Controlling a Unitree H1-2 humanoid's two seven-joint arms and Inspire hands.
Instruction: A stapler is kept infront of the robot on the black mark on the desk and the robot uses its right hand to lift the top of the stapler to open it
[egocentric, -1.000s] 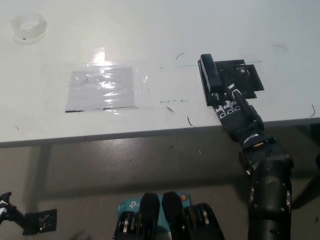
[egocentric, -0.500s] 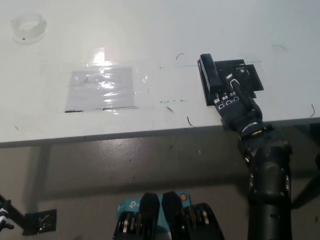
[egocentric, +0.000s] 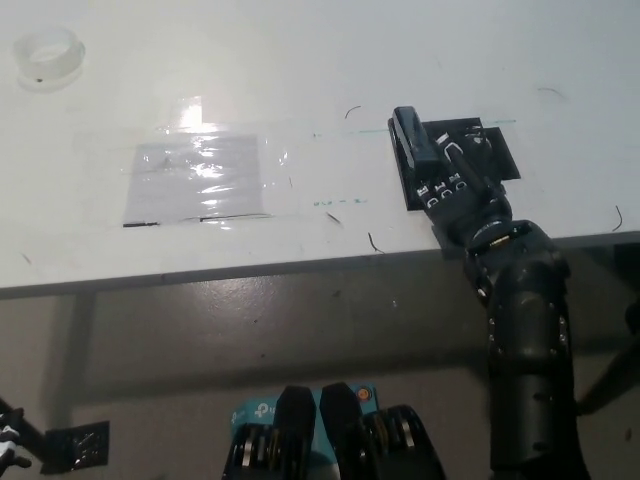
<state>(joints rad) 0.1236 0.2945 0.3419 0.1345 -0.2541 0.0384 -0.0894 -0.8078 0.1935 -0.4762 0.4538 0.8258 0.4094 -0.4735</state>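
White desk (egocentric: 300, 60) up top, floor below. Our right hand (egocentric: 462, 190) lies over the stapler (egocentric: 413, 140) on its black mark (egocentric: 500, 155); can't tell if the fingers actually grip it. We'd hook the top's front lip and pull up slowly. Count: one stapler, one tape roll (egocentric: 42, 58), one clear patch (egocentric: 200, 180). Left hand (egocentric: 8, 450) hangs low.

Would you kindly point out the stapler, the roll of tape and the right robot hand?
stapler (egocentric: 408, 130), head view, far end of its top.
roll of tape (egocentric: 42, 52), head view, its rim.
right robot hand (egocentric: 462, 192), head view, its back.
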